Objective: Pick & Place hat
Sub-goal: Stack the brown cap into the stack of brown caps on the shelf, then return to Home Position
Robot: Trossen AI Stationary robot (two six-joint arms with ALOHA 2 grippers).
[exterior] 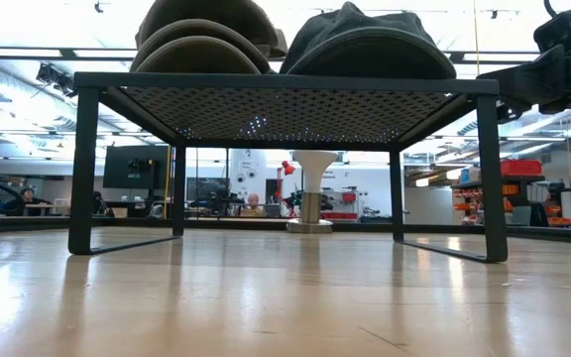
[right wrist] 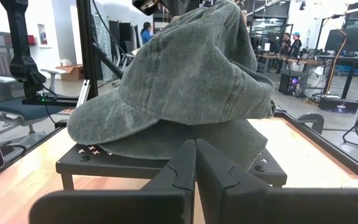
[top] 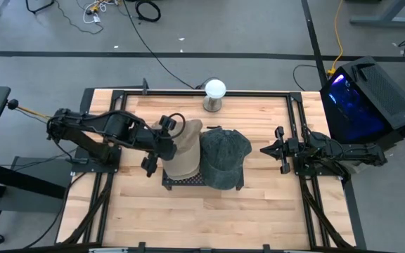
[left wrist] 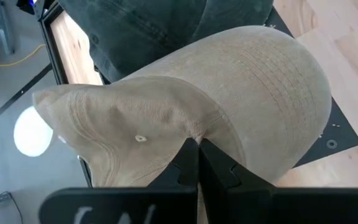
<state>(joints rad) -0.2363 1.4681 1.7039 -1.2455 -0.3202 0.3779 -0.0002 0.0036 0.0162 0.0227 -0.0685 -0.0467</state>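
A tan hat (top: 185, 149) and a grey-green hat (top: 225, 157) sit side by side on a black perforated rack (top: 188, 180), the tan one toward the table's left. In the low view both crowns, tan (exterior: 201, 35) and grey (exterior: 365, 40), rest on the rack's top (exterior: 285, 82). My left gripper (top: 166, 144) is shut at the tan hat's left side. My right gripper (top: 264, 150) is shut and hangs right of the grey hat (right wrist: 179, 81), apart from it. My left gripper (left wrist: 198, 144) has its shut fingertips at the tan hat's lower side, where brim meets crown (left wrist: 194, 127). The cloth creases toward the tips as if pinched there. The fingers slant steeply down from the table's left. The hat (left wrist: 260, 93) rests on the rack (left wrist: 328, 134).
A white ball on a metal stand (top: 215, 94) is at the table's far edge behind the rack. A dark box with blue light (top: 361, 98) sits off the table's right side. Bare wood lies near and on both sides of the rack.
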